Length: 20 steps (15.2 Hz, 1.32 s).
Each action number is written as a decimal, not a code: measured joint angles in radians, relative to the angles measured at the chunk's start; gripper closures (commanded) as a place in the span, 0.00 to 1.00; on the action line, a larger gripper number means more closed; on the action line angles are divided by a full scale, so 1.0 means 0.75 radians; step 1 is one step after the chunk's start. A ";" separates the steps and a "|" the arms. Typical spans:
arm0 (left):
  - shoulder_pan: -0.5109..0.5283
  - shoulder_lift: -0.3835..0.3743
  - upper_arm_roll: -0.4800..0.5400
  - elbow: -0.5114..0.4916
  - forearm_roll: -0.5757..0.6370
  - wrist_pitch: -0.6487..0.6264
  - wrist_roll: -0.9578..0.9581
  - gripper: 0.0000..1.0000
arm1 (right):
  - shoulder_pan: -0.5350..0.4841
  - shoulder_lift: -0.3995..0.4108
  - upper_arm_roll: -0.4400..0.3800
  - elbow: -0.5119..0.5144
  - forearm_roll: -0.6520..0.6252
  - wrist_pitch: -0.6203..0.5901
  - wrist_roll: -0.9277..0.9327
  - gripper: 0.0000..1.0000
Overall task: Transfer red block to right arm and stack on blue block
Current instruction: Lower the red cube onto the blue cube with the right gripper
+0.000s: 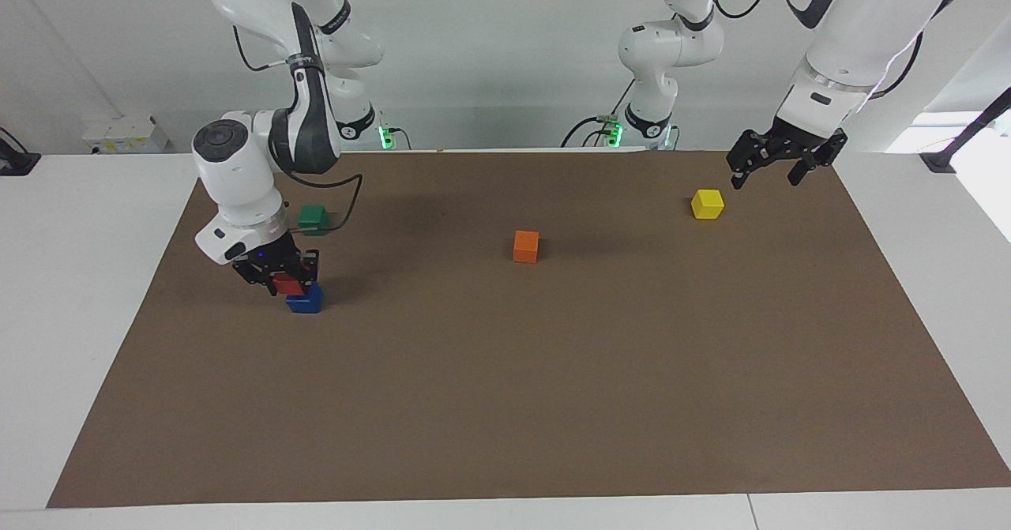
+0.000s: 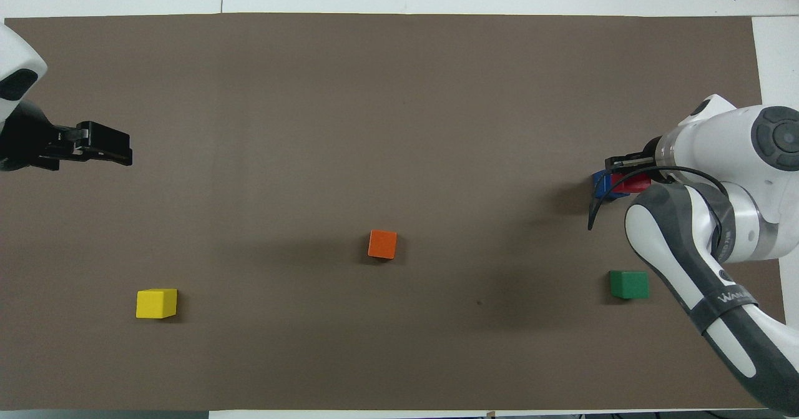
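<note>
Red block [image 1: 287, 283] sits clamped between the fingers of the right gripper [image 1: 286, 277], low over the blue block [image 1: 305, 299] at the right arm's end of the bench; whether the two cubes touch cannot be told. As a cube it has no long axis, and its faces look roughly square with the blue block's. In the overhead view the red block [image 2: 630, 182] covers part of the blue block [image 2: 600, 183]. Brown mat [image 1: 553, 404] covers the bench. Nearer to the robots lies a green block [image 1: 313, 216]; an orange block [image 1: 526, 246] lies mid-mat. The left gripper [image 1: 778, 168] hangs waiting, fingers spread wide and holding nothing, beside a yellow block [image 1: 708, 203].
</note>
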<state>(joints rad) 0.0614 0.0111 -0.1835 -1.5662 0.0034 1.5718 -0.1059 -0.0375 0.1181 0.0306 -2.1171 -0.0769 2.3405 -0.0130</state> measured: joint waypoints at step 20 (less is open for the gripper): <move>-0.023 -0.001 -0.011 0.000 0.033 -0.030 0.004 0.00 | -0.021 0.016 0.000 -0.059 0.080 0.108 0.000 0.49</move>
<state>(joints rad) 0.0439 0.0104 -0.1914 -1.5664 0.0281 1.5495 -0.1033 -0.0533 0.1300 0.0304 -2.1610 -0.0168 2.4213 -0.0134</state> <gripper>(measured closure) 0.000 0.441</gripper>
